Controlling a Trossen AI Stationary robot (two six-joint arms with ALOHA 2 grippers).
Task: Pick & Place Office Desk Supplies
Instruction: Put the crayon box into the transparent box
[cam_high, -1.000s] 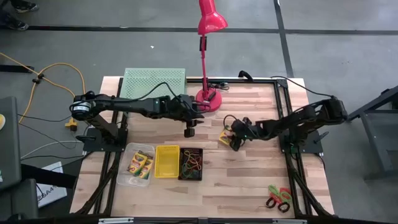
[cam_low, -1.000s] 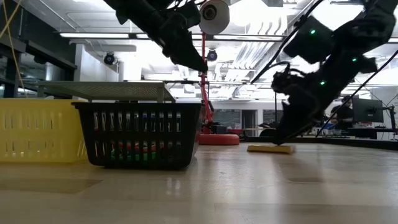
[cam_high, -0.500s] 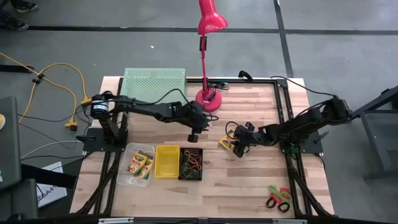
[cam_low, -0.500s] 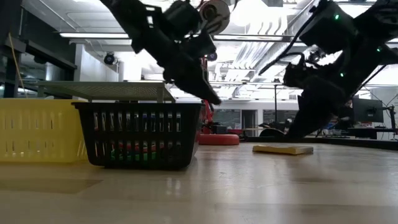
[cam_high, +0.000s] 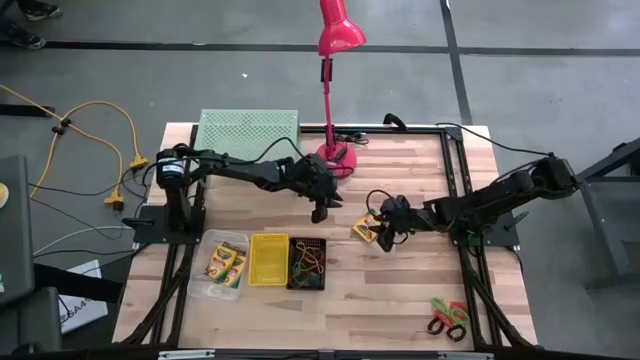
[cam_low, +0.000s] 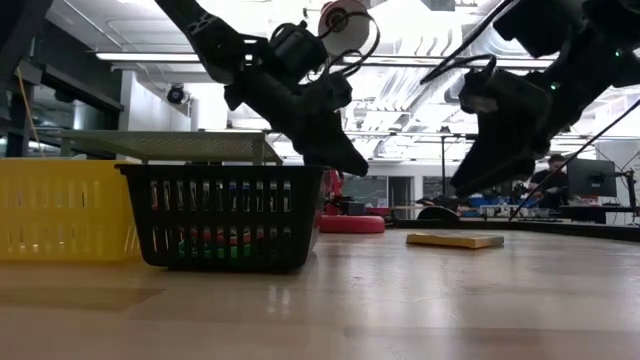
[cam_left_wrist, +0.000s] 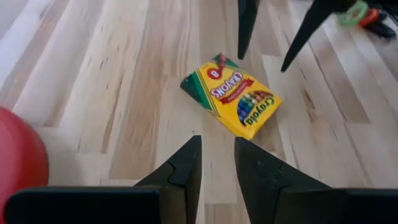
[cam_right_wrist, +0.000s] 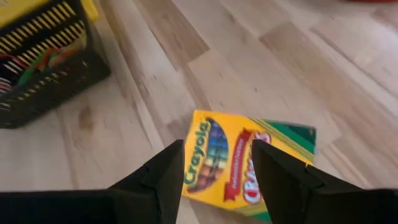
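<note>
From above, the clear bin (cam_high: 222, 266) with two crayon boxes is just right of the frame rail; beside it sit the yellow bin (cam_high: 268, 259) and black mesh bin (cam_high: 307, 263). The left gripper (cam_high: 321, 211), fingers slightly apart, hangs near the lamp base (cam_high: 335, 160). The third crayon box (cam_high: 365, 228) lies flat, seemingly just under the right gripper (cam_high: 385, 237), whose fingers are spread. Scissors (cam_high: 449, 318) lie far right.

I see a light wood plank counter (cam_high: 400, 290) on a black frame, standing on a grey floor (cam_high: 540, 90) crossed by dark lines. A yellow cable (cam_high: 95, 120) trails on the floor to the left. Beyond the far edge, long ceiling lights (cam_low: 160, 57) glow, and what may be a monitor (cam_low: 590, 178) stands far right.
</note>
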